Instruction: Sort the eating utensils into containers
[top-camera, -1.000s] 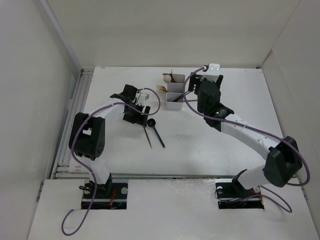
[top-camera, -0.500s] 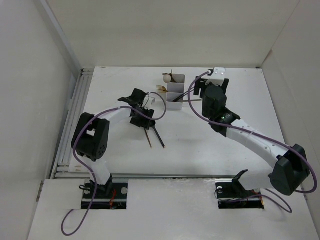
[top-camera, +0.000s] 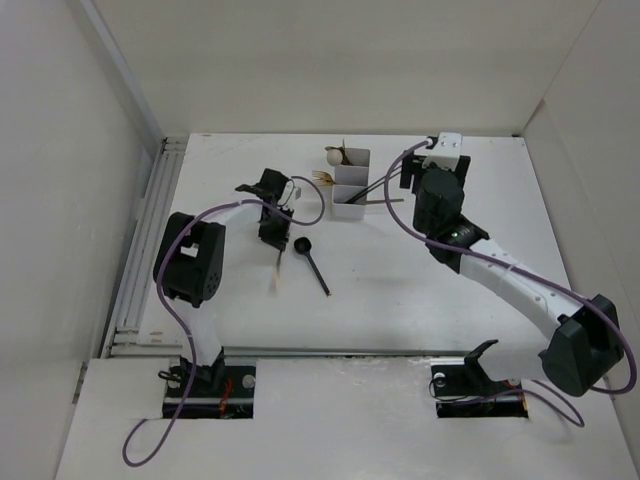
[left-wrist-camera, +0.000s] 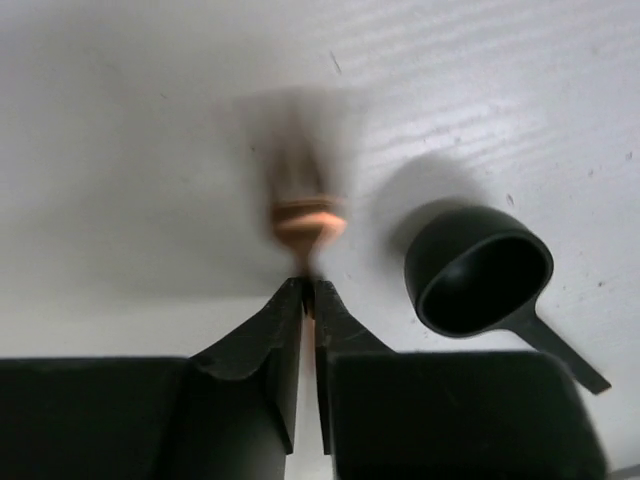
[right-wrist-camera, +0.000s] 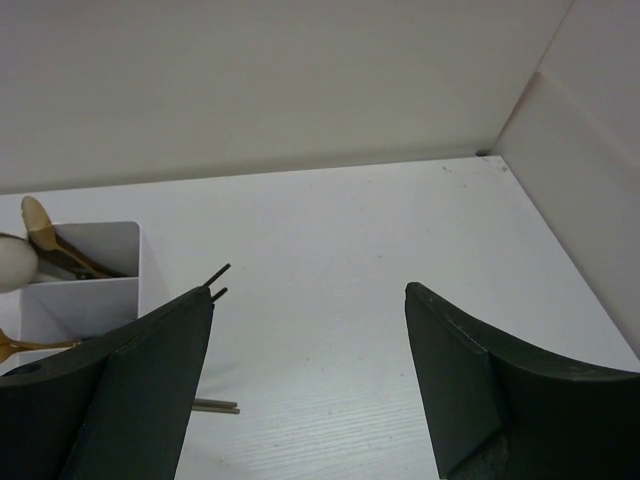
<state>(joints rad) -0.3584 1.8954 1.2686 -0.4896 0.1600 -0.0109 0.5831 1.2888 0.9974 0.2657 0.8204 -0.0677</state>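
You see the left fingers pressed almost together, pinching the neck of a copper fork. It lies low across them, blurred in both views, so you cannot tell whether its low end touches the table.

Black spoon: flat on the table just right of the held piece, bowl facing up and toward the box, handle toward the arm bases. Nothing touches it.

Box: far middle of the table, three compartments in a row. A gold spoon leans in the far one; a gold fork pokes out of the middle one to the left.

Right fingers: spread wide with nothing between them, just right of the box. You can see two dark chopstick tips past one finger
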